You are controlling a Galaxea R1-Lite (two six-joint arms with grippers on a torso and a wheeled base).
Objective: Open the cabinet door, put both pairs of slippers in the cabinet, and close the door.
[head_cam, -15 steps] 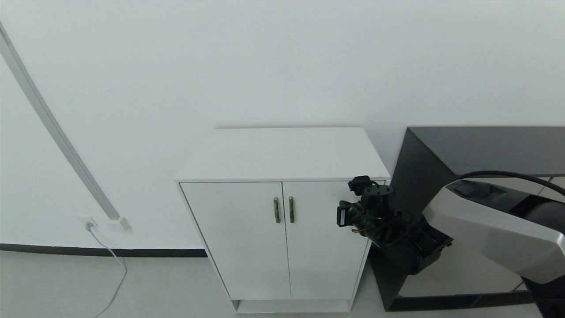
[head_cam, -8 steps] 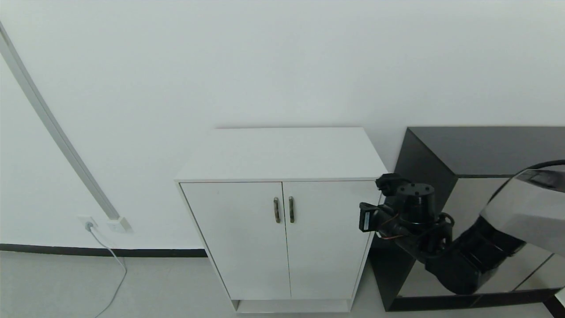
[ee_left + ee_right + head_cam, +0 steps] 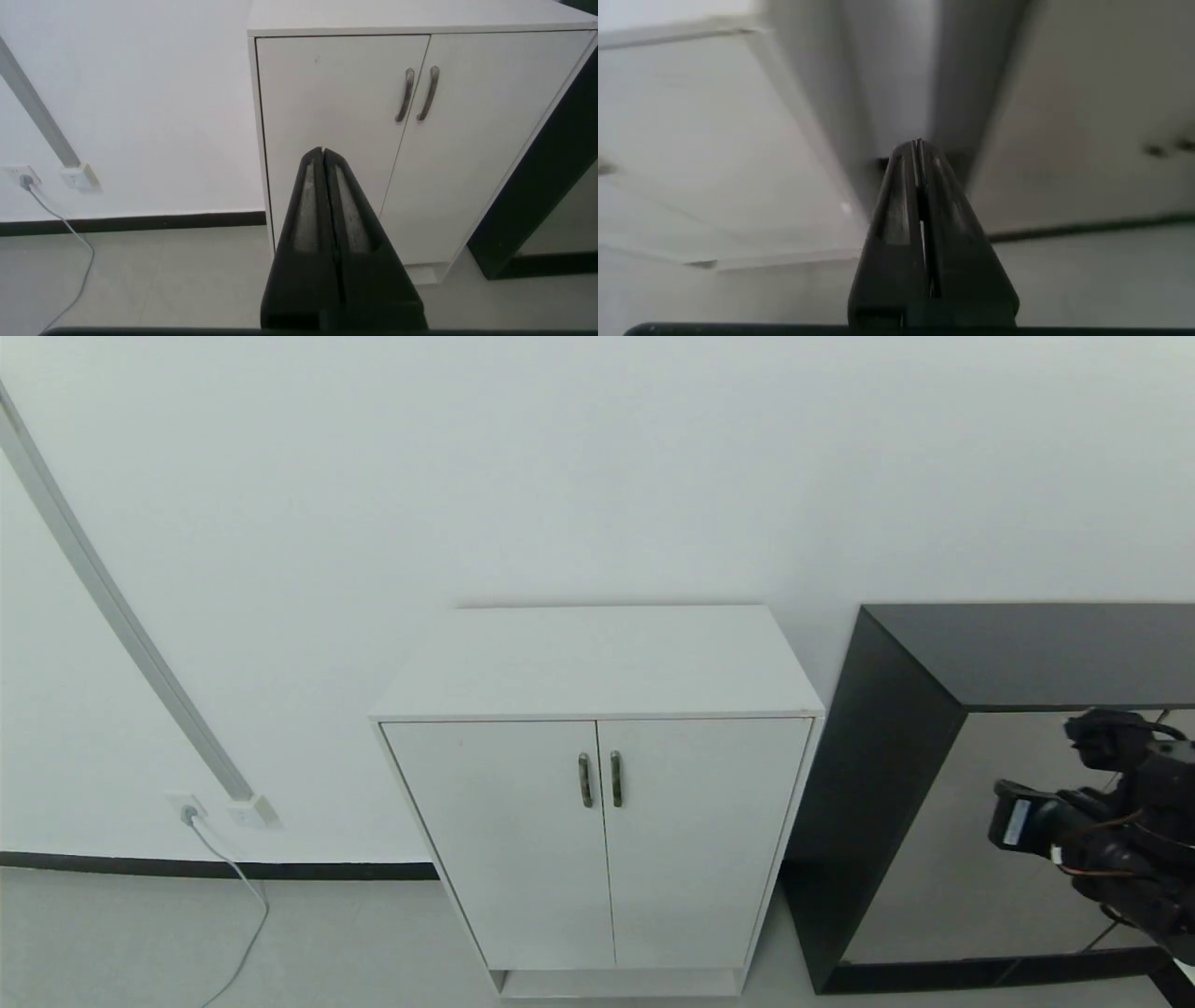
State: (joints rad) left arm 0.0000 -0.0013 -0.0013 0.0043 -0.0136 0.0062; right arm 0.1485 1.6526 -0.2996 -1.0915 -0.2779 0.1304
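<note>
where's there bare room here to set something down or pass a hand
The cabinet top is bare, back to the wall. The floor left of the cabinet, up to the cable, is free too. Tight spots: the narrow gap between cabinet and black unit, whose front has the right tool before it.

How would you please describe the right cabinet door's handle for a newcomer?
Find the white two-door cabinet against the white wall. The slim vertical metal handle hangs on its right door, by the centre seam. Unlike its left-door twin, it lies nearer the black glossy unit.
</note>
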